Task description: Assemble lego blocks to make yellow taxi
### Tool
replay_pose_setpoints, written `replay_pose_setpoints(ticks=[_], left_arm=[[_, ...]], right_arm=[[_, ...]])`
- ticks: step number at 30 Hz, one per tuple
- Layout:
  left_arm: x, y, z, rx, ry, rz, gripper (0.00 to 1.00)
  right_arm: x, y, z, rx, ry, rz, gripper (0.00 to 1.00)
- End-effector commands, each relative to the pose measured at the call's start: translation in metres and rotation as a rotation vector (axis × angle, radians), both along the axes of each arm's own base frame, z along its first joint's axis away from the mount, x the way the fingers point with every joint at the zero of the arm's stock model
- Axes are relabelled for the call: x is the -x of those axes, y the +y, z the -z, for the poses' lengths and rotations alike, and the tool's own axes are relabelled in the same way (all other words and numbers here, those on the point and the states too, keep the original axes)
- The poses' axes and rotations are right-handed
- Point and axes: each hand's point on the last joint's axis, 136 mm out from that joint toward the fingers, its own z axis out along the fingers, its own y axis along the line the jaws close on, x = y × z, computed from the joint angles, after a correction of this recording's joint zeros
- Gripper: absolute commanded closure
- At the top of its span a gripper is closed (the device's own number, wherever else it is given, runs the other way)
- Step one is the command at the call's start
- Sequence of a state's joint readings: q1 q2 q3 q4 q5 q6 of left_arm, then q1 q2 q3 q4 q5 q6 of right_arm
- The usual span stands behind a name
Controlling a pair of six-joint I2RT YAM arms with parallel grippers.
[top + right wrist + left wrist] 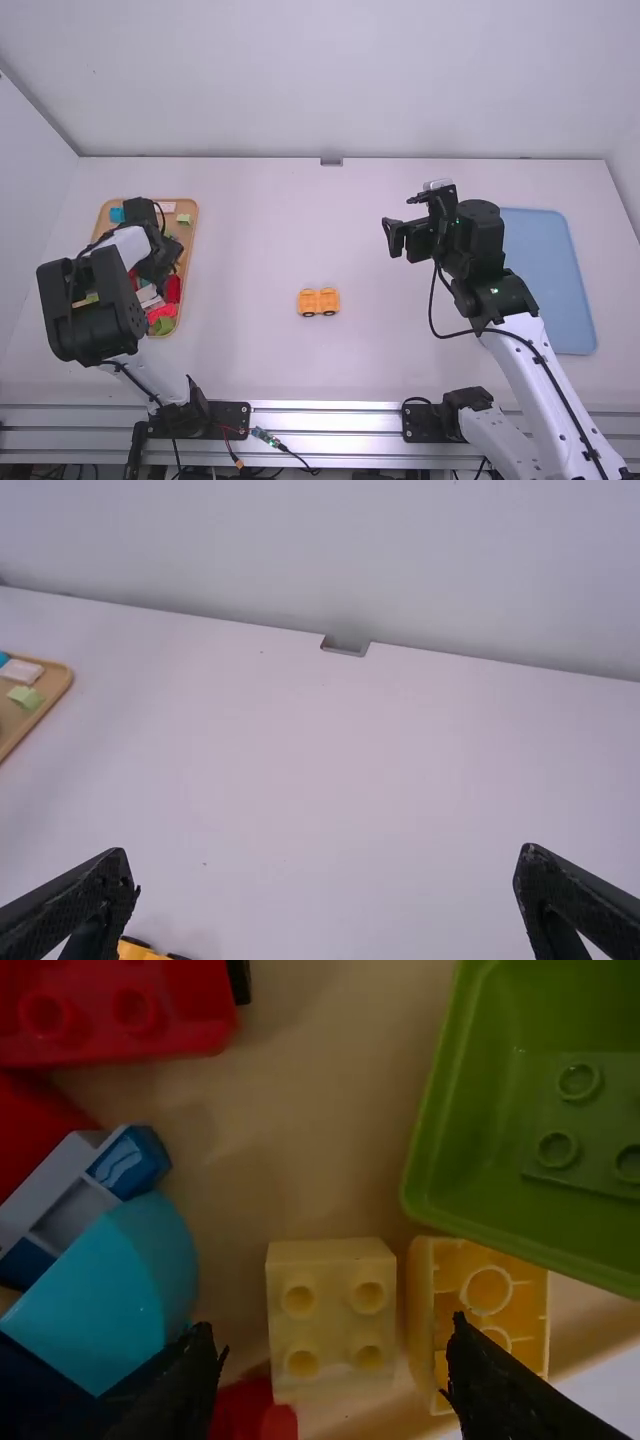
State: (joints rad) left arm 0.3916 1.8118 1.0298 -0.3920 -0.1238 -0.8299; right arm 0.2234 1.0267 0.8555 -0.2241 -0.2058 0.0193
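1. High view: The left gripper was down over the wooden tray, which lay along the left edge of the white desk; from above, the set of its fingers could not be told. The yellow car piece, with black wheels, sat midway between the desk's left and right edges, closer to the near edge than the far one. The right gripper hung right of the desk's middle, its fingers apart. A blue tray lay by the right edge.
2. Left wrist view: The left gripper had its fingers spread, with a pale yellow block lying between them in the wooden tray. Just beside that, a yellow block lay with its hollow side showing, next to a green block. A red block and a cyan block were there too.
3. Right wrist view: The right gripper had its fingers wide open, with nothing between them. Part of the yellow car piece showed by one finger. Beyond, a light green block and a pale pink block lay near the wooden tray's far right corner.
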Motion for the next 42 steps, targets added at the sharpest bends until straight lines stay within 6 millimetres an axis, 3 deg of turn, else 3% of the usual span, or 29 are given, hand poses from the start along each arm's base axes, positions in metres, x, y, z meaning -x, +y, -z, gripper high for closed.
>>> replay_pose_setpoints(ticks=[1, 11, 18, 24, 30, 37, 42], left_arm=[[-0.005, 0.003, -0.014, -0.012, -0.02, 0.01, 0.39], [-0.008, 0.004, -0.023, -0.012, -0.019, 0.009, 0.41], [0.008, 0.007, -0.031, -0.041, 0.025, -0.035, 0.43], [0.005, 0.008, -0.039, -0.054, 0.005, -0.007, 0.42], [0.009, 0.005, -0.032, -0.046, 0.015, -0.003, 0.52], [0.01, 0.004, -0.022, -0.051, -0.002, -0.003, 0.43], [0.012, 0.004, -0.017, -0.053, -0.005, -0.004, 0.49]], right_arm=[[-0.002, 0.0, -0.015, -0.004, -0.035, 0.003, 0.0], [-0.002, 0.0, -0.015, -0.005, -0.035, 0.003, 0.0], [-0.002, 0.0, -0.015, 0.002, -0.038, 0.0, 0.0], [-0.002, 0.0, -0.015, 0.001, -0.038, -0.001, 0.01], [-0.002, 0.0, -0.015, 0.001, -0.037, 0.0, 0.0], [-0.002, 0.0, -0.015, 0.001, -0.037, 0.0, 0.0], [-0.002, 0.0, -0.015, 0.001, -0.037, -0.001, 0.0]])
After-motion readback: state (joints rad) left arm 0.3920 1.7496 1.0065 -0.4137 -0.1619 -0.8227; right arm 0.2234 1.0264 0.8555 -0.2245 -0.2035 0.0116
